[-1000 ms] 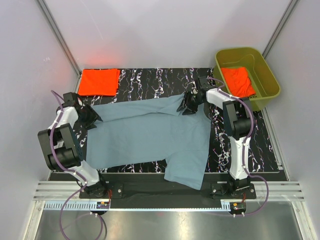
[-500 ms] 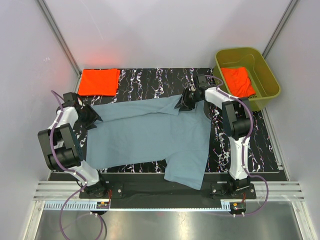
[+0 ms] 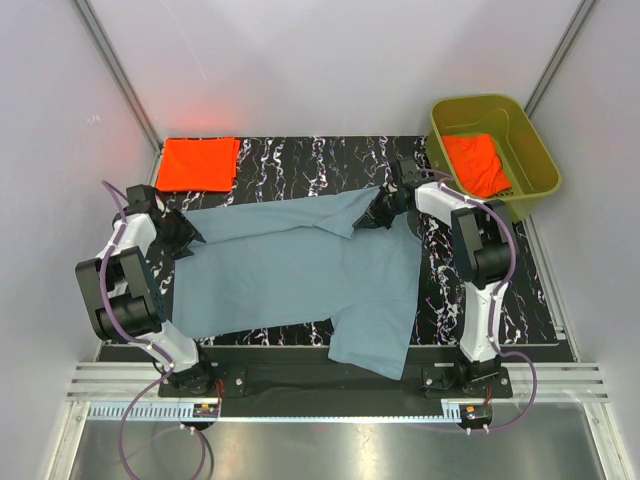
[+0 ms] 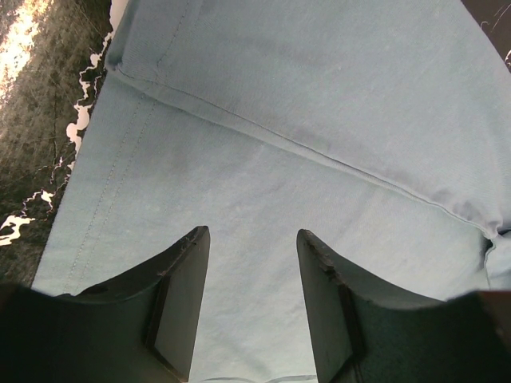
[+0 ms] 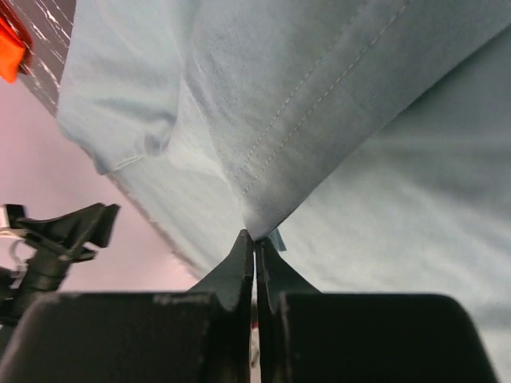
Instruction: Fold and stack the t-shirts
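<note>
Fig.: R hand (image 5: 255, 243) clenched on a folded hem of the blue-grey t-shirt (image 3: 290, 270), which lies spread on the table (image 3: 300, 160) beneath it. L hand (image 4: 254, 235) parted above the cloth, gripping nothing. Fabric prob. soft, limp, light; pinch at hem corners.

Bright even overhead light, soft shadows, sharp focus

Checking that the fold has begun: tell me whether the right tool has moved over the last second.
Yes, slightly. The right tool has edged toward the front, and has shut on the blue shirt at its edge.
</note>
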Controlling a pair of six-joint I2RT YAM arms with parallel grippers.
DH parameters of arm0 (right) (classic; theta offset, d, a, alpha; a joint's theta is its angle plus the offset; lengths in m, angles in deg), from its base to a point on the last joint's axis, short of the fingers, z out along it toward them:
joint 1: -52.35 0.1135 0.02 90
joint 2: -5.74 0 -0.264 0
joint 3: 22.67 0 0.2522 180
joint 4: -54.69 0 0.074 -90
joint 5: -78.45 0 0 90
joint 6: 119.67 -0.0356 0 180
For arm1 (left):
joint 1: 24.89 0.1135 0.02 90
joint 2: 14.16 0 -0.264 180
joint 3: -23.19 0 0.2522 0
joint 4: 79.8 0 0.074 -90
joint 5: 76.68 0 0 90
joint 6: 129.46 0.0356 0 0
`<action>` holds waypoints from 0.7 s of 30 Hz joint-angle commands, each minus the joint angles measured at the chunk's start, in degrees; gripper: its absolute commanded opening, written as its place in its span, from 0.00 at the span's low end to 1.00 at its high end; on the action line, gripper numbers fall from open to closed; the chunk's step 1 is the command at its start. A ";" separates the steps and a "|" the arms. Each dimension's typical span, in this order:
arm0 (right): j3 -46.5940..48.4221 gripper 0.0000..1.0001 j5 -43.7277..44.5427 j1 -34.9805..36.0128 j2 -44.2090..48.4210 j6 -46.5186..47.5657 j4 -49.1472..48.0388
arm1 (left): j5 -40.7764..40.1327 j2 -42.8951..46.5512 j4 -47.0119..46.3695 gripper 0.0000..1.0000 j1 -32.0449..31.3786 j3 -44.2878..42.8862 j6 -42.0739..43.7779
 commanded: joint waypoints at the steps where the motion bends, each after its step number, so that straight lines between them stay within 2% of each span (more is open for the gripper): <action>1: -3.20 0.00 -2.37 0.52 6.14 -12.32 -0.74 | 1.32 2.33 -1.09 0.53 0.00 -0.95 0.64; 8: -10.24 0.00 -0.79 1.13 9.92 -20.50 -1.26 | 0.80 4.53 -1.00 0.53 0.00 -0.42 1.43; 15: -11.73 0.00 1.50 3.77 12.64 -27.43 -1.18 | 0.09 7.60 -0.65 0.54 0.09 2.21 2.92; 21: -18.93 0.00 2.72 8.59 20.72 -37.70 0.93 | -0.61 9.36 0.50 0.54 0.09 2.30 4.76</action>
